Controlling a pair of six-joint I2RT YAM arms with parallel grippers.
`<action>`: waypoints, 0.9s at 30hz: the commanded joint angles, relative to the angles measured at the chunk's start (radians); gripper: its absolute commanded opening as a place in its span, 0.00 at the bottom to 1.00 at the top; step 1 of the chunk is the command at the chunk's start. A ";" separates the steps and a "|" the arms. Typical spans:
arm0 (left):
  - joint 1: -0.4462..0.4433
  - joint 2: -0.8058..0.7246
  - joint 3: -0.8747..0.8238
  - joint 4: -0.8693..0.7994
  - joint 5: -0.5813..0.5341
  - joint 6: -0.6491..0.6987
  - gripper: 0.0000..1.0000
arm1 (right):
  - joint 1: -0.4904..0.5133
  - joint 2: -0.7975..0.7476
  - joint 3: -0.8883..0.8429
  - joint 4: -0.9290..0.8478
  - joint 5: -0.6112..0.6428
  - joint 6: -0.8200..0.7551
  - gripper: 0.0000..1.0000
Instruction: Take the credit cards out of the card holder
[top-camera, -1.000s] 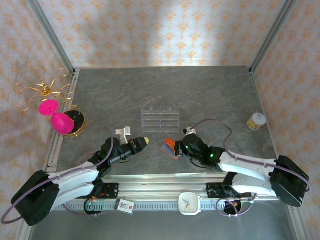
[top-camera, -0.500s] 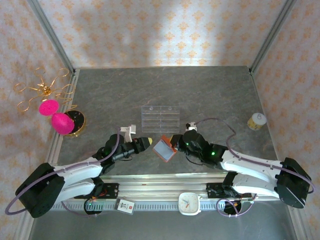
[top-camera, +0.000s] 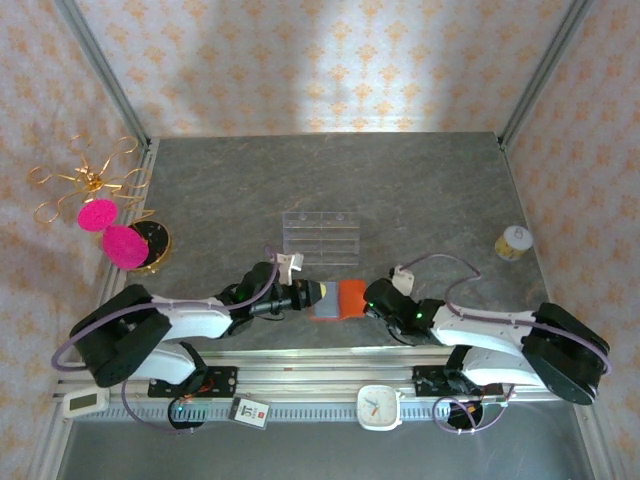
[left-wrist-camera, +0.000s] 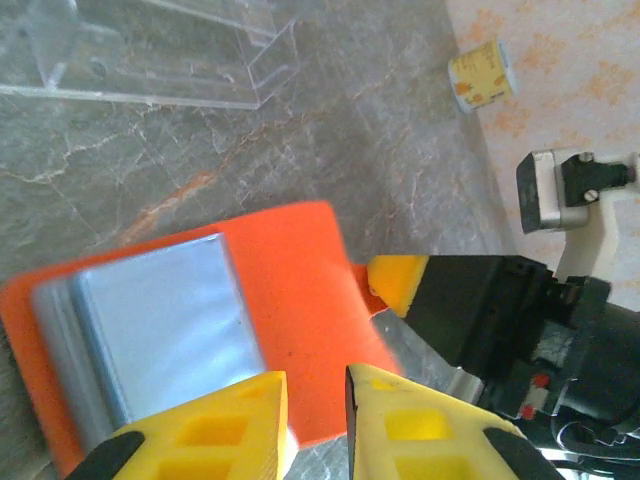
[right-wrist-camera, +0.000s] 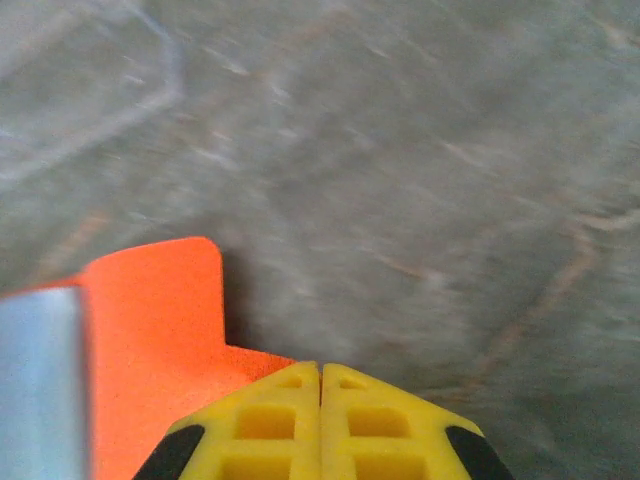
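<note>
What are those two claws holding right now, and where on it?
The right gripper pinches the orange card holder by its edge flap. The left gripper is part open near its opposite edge, not yet gripping it.

Likely a lab test booth: aluminium frame posts (top-camera: 104, 70), patterned wallpaper panels (top-camera: 330, 60), a grey marble-look tabletop (top-camera: 400, 190).

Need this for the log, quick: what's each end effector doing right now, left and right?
Left end effector: part open near the edge of the card holder.
Right end effector: closed on the card holder's orange flap.
</note>
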 joint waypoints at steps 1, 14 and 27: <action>-0.024 0.065 0.051 0.068 0.020 0.021 0.21 | 0.006 0.029 0.000 -0.072 0.142 -0.026 0.00; -0.029 0.171 0.121 0.048 0.050 0.037 0.16 | 0.008 -0.117 0.038 -0.057 0.128 -0.232 0.36; -0.080 0.196 0.220 -0.007 0.082 0.071 0.10 | 0.005 -0.311 0.117 -0.058 0.036 -0.396 0.47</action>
